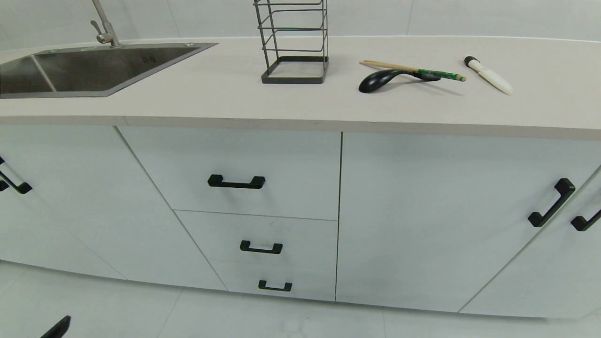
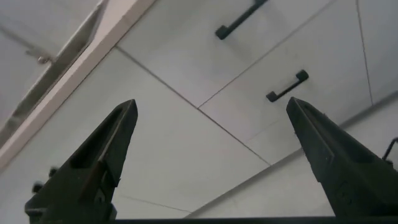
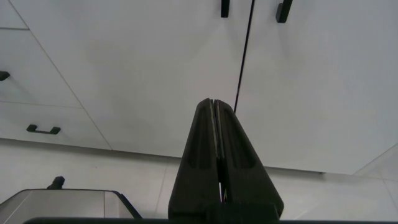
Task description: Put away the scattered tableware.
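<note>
Tableware sits on the counter (image 1: 211,98), upper right of the head view, all three pieces lying flat.
- Spoon (image 1: 378,80): black, bowl at the left, handle running right, long axis roughly left-right.
- Chopsticks (image 1: 408,69): a pair lying side by side, bare wood tips to the left, green-patterned ends to the right. They lie almost parallel to the spoon, and the green ends cross over the end of its handle (touching, as far as I can see).
- White utensil (image 1: 490,76): sits apart, right of the chopsticks, on a diagonal. Black end points to the upper left, white end to the lower right.

Wire rack (image 1: 292,80) stands upright at top centre, left of the spoon. Sink (image 1: 94,70) is at upper left.

Arms are both low, facing the cabinet fronts below the counter.
- Left gripper (image 2: 211,101): fingers spread wide, holding nothing, aimed at the drawer fronts with their black handles (image 1: 236,182).
- Right gripper (image 3: 214,102): fingers pressed together, holding nothing, tip in line with the seam between two cabinet doors, floor showing beneath.

Writing: a small dark mark on the sink's inner wall (not legible). The green on the chopsticks looks like pattern, with no readable text.
</note>
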Available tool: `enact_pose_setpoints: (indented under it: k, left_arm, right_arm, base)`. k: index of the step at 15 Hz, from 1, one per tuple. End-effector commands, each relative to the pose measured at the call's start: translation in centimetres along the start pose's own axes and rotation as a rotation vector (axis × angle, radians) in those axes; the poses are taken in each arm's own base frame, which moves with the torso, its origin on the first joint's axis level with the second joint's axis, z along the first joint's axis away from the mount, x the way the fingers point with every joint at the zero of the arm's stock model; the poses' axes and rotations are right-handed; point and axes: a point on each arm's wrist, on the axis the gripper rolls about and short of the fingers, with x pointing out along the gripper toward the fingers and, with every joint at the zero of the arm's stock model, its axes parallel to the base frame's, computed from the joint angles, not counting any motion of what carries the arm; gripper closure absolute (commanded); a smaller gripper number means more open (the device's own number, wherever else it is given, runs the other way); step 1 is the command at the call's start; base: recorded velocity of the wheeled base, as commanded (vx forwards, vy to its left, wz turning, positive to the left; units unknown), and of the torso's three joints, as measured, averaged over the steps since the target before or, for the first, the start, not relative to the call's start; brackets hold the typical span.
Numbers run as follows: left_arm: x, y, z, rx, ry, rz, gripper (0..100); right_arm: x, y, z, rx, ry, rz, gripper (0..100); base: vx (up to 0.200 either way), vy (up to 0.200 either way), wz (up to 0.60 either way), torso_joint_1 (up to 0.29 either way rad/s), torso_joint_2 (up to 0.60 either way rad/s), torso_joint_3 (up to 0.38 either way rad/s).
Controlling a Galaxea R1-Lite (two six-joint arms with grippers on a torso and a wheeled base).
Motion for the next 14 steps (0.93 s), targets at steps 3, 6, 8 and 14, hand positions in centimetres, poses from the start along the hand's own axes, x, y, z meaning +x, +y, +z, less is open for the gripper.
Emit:
enact_pose_setpoints:
  k: [3,6,8,14]
  left_arm:
    - [4.0,0.3,-0.8,0.033,0.084,-0.184,0]
    - [6.5,-1.5,-1.3,0.131,0.09,-0.436,0]
    - [8.4,-2.7,-1.4,0.216,0.116,-0.557,0]
    - [12.2,-6.4,-1.9,0.293,0.187,-0.806,0]
  right_arm:
    - [0.0,0.0,0.0,0.0,0.001,-0.001,100]
    - [0.0,0.0,0.0,0.0,0.001,-0.003,100]
    - [0.0,0.0,0.0,0.0,0.001,-0.003,100]
    - [0.0,0.0,0.0,0.0,0.001,-0.001,100]
  base:
    - [0.0,0.0,0.0,0.0,0.0,0.0]
    - [0.0,0.0,0.0,0.0,0.0,0.0]
    - [0.0,0.0,0.0,0.0,0.0,0.0]
    - [0.0,0.0,0.0,0.0,0.0,0.0]
